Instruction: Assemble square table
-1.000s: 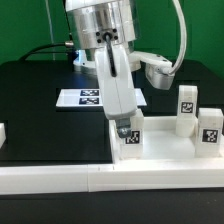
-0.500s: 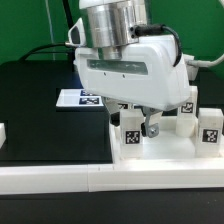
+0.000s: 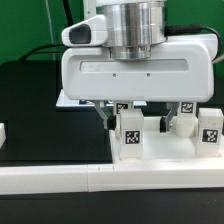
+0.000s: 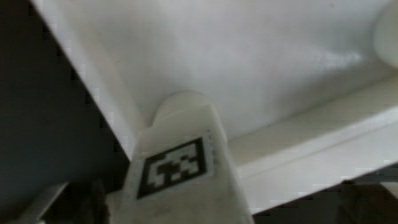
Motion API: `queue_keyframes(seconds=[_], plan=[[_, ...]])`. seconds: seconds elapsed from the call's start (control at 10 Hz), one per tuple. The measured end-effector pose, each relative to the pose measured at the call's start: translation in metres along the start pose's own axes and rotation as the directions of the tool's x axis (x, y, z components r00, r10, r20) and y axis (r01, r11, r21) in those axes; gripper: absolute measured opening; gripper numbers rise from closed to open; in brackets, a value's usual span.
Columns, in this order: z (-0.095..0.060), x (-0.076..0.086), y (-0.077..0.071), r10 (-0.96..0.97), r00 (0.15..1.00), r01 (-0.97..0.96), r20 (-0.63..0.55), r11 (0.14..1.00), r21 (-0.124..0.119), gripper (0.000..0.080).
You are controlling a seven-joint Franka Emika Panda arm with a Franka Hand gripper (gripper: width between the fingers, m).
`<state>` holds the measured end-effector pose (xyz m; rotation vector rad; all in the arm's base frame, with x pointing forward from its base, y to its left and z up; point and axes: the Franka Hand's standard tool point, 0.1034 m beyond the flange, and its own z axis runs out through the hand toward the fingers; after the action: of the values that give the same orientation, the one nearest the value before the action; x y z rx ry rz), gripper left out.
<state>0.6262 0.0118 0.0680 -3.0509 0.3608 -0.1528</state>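
Exterior view
Arm: the big white gripper body fills the upper middle of the frame, hanging low over the table top and hiding much of what lies behind it.
Gripper (image 3: 134, 124): two dark fingers point down from the body, one on each side of a leg; they stand wide apart, with a gap showing between the leg and the finger on the exterior view's right.
Leg (image 3: 129, 134): short, white, upright, a black-white tag on its near face; it stands on the top, between the fingers, near the top's corner on the exterior view's left.
Top (image 3: 165, 158): large, white, lying flat on the black table (image 3: 40, 110), toward the exterior view's right.
Other legs: two more tagged white legs (image 3: 210, 131) stand upright on the top at the exterior view's right, one partly behind the gripper body.
Marker board (image 3: 66, 99): only a sliver shows past the gripper body, at the exterior view's left.
Border bar (image 3: 60, 179): long, white, across the front of the table.

Wrist view
Leg (image 4: 175, 165): seen close from above, its tag facing the camera, rounded end down.
Top (image 4: 231, 50): white surface with a raised rim behind the leg; black table beyond it.
Fingers: only two blurred tips show, one in each bottom corner, clear of the leg.
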Motion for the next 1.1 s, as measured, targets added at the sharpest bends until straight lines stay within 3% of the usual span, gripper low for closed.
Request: queue_keyframes(seconds=[0.2,0.4,0.5,0.6,0.9,1.1], plan=[[0.0003,0.0017,0.0036,-0.048,0.999,0.048,-0.016,0.999,-0.002,0.0649],[0.0007,0.0015,0.0037,-0.033,0.999,0.033,-0.015,0.999,-0.002,0.0391],[0.0007,0.0015,0.0039,0.016,1.000,-0.016,-0.015,1.000,-0.001,0.0391],[0.0009,0.0016,0.0045,0.093,0.996,-0.093,-0.015,0.996,0.001,0.0290],[0.0009,0.0021,0.0065,0.332,0.943,-0.332,-0.013,0.943,0.010,0.0290],[0.0009,0.0023,0.0097,0.637,0.771,-0.637,0.006,0.770,0.025,0.0290]])
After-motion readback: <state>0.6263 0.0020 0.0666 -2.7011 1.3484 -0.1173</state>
